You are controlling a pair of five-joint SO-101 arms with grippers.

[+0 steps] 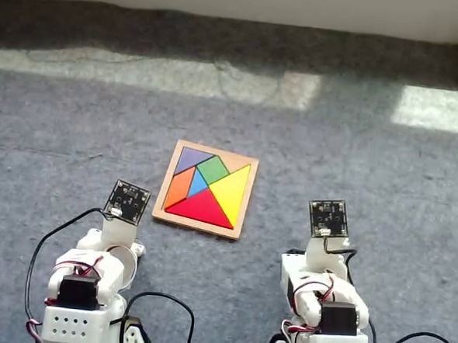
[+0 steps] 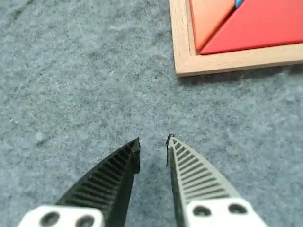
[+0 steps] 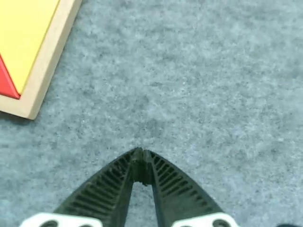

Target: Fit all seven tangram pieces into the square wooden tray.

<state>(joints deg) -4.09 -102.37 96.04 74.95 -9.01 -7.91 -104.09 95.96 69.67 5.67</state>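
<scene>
Evidently the fitting is at or near its end: the square wooden tray (image 1: 194, 226) lies flat on the grey surface (image 1: 355, 148) between the two arms. It holds red (image 1: 203, 207), yellow (image 1: 232, 189), green (image 1: 212, 170), purple (image 1: 189, 160), orange (image 1: 179, 188) and blue (image 1: 198, 184) pieces, edge to edge. A tan patch (image 1: 233, 160) at the tray's far corner may be a pale seventh piece or bare floor (cannot tell; verify). The left fingers (image 2: 118, 172) stand narrowly parted and empty just beside one near corner. The right fingers (image 3: 173, 187) meet tip to tip, also empty, near the other. Recommended: seat any raised piece by pressing straight down, since smooth painted wood would likely skid sideways. The pale frame is square-edged; the surface is napped, felt-like, probably grippy.
</scene>
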